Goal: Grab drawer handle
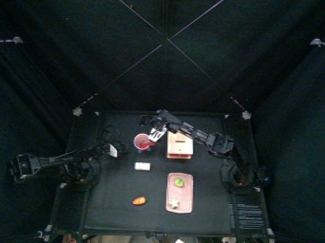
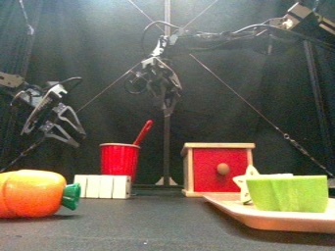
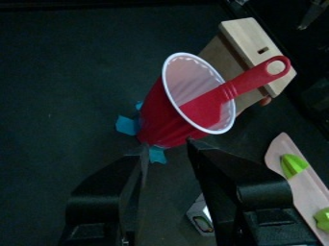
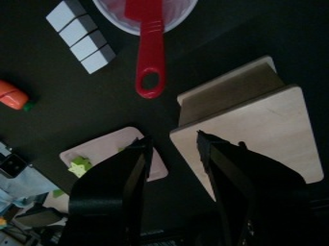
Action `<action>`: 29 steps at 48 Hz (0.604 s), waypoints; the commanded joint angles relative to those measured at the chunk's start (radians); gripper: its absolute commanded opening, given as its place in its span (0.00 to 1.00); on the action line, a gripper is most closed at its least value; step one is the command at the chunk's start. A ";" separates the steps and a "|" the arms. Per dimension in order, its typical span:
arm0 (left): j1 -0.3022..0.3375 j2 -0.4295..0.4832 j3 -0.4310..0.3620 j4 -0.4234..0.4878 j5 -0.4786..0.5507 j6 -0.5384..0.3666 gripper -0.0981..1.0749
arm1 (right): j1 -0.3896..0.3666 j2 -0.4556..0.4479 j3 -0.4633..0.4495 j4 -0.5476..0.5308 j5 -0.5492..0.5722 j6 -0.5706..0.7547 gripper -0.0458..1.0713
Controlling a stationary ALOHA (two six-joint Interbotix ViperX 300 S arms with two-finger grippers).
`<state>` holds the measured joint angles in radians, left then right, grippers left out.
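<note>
- Drawer (image 2: 218, 169) stands near the table's middle, a cream box with a red front and a round handle (image 2: 222, 169) facing the table's front edge, beside the red cup (image 2: 120, 159).
- Seen from above, my right gripper (image 1: 162, 121) hangs over the cup and drawer with jaws spread, holding nothing; the drawer's top lies directly below my wrist camera, offset to one side of the jaws.
- Handle sits on the front face, lower than my jaws and on the drawer's far side from my arm, so I judge I must drop and come round to it.
- My left gripper (image 3: 162, 165) waits at the left with jaws parted and empty, farther from the handle.
</note>
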<state>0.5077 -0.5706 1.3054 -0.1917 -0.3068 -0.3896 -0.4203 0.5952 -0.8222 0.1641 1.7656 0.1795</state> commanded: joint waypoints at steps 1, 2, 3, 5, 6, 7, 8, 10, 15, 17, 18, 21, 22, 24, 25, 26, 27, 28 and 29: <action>-0.002 0.002 -0.018 0.000 -0.006 0.003 0.74 | 0.006 -0.051 0.009 0.005 0.006 -0.005 0.75; -0.002 0.002 -0.018 0.000 -0.006 0.005 0.74 | 0.008 -0.055 0.015 0.003 0.006 -0.005 0.75; -0.002 0.002 -0.018 0.002 -0.006 0.005 0.74 | 0.009 -0.060 0.021 0.003 0.006 -0.005 0.75; -0.002 0.002 -0.020 0.002 -0.006 0.005 0.74 | 0.009 -0.072 0.037 0.005 0.006 -0.006 0.75; 0.000 0.002 -0.018 0.005 -0.006 0.005 0.74 | 0.011 -0.081 0.044 0.003 0.006 -0.006 0.75; -0.002 0.002 -0.018 0.006 -0.006 0.005 0.74 | 0.011 -0.092 0.057 0.000 0.006 -0.006 0.75; -0.002 0.002 -0.018 0.008 -0.006 0.005 0.74 | 0.012 -0.100 0.069 -0.002 0.006 -0.005 0.75; -0.002 0.002 -0.017 0.009 -0.006 0.005 0.74 | 0.015 -0.117 0.092 -0.005 0.006 -0.005 0.75; -0.002 0.002 -0.014 0.011 -0.006 0.003 0.74 | 0.028 -0.167 0.173 -0.012 -0.003 -0.003 0.74; -0.002 0.002 -0.014 0.011 -0.006 0.003 0.74 | 0.035 -0.187 0.209 -0.015 -0.014 -0.003 0.74; -0.002 0.002 -0.014 0.011 -0.006 0.002 0.74 | 0.040 -0.198 0.227 -0.017 -0.021 -0.005 0.74; -0.002 0.002 -0.014 0.009 -0.006 0.002 0.74 | 0.055 -0.230 0.284 -0.023 -0.052 -0.005 0.74; -0.002 0.002 -0.014 0.009 -0.006 0.002 0.74 | 0.060 -0.242 0.304 -0.026 -0.063 -0.003 0.74; -0.002 0.002 -0.014 0.009 -0.006 0.002 0.74 | 0.074 -0.272 0.354 -0.032 -0.094 0.003 0.74; -0.002 0.002 -0.014 0.009 -0.006 0.002 0.74 | 0.078 -0.282 0.373 -0.034 -0.106 0.005 0.74; -0.002 0.002 -0.014 0.009 -0.006 0.002 0.74 | 0.086 -0.295 0.393 -0.035 -0.120 0.008 0.74; -0.002 0.002 -0.014 0.009 -0.006 0.000 0.74 | 0.094 -0.307 0.413 -0.035 -0.132 0.008 0.74; -0.002 0.002 -0.014 0.009 -0.006 0.002 0.74 | 0.100 -0.319 0.431 -0.035 -0.143 0.008 0.74; -0.002 0.002 -0.014 0.009 -0.006 0.002 0.74 | 0.106 -0.330 0.451 -0.035 -0.152 0.008 0.74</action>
<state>0.5077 -0.5706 1.3054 -0.1856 -0.3068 -0.3896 -0.3421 0.3620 -0.4372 0.1304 1.6598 0.1856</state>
